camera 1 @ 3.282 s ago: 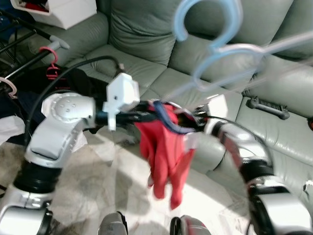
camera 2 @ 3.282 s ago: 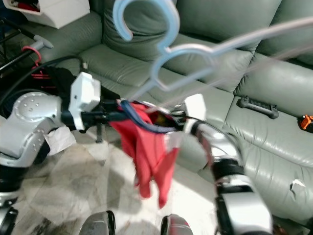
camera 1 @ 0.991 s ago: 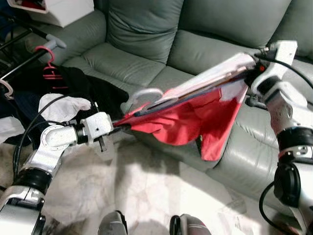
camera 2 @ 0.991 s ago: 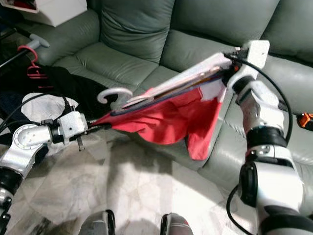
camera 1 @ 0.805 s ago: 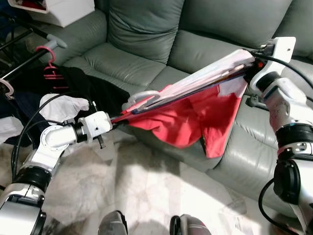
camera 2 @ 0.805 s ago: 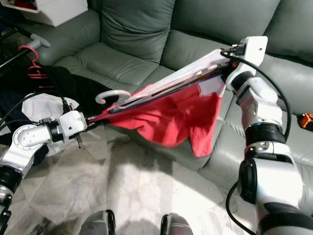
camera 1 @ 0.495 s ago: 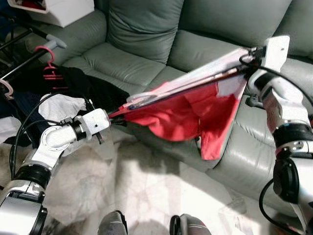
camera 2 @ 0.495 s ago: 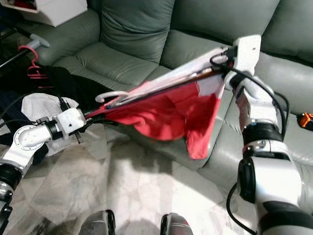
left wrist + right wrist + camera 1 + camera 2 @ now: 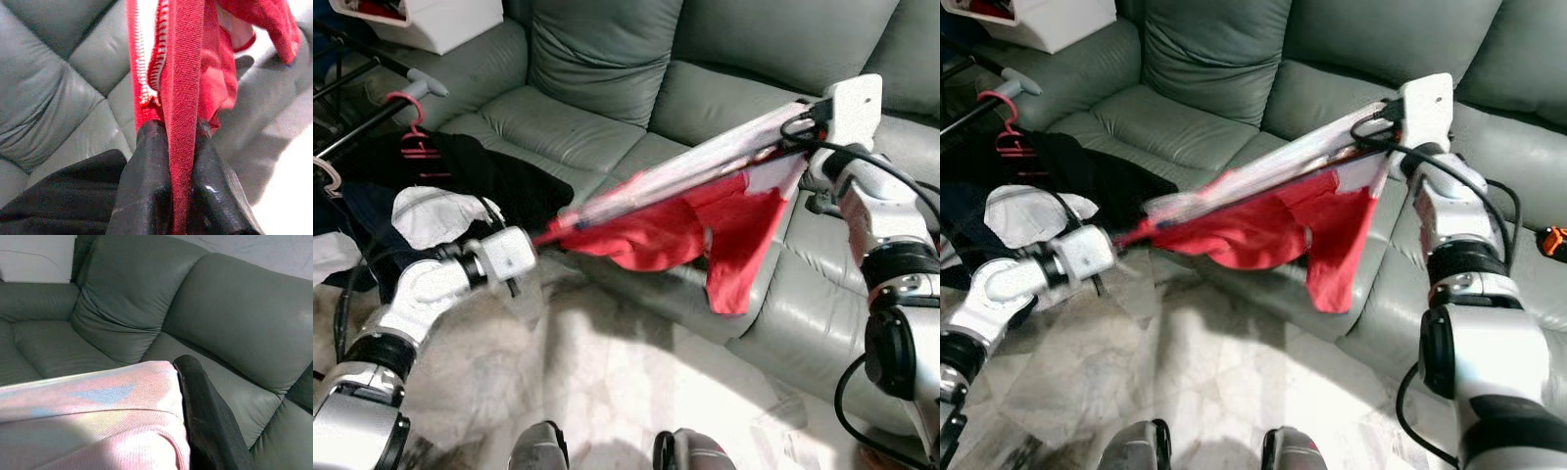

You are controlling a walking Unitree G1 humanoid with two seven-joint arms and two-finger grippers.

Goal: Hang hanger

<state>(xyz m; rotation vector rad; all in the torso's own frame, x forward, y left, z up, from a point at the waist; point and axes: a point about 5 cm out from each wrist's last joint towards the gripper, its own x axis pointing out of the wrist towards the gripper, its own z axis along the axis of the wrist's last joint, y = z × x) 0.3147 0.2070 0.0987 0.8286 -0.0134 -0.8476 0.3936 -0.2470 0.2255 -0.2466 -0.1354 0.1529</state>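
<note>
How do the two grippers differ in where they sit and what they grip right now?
The left gripper sits low near the black clothes, its fingers pinched on the red garment edge. The right gripper is raised over the grey sofa, gripping the pale end. Both are shut, stretching the garment between them.

Grey-green leather sofa (image 9: 607, 59), black garment (image 9: 499, 176) on its left seat, pale marble floor (image 9: 607, 382)

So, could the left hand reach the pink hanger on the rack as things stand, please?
Probably not yet: the left hand is shut on the red garment, stretched taut to the right hand. The pink hanger hangs off to its side.
</note>
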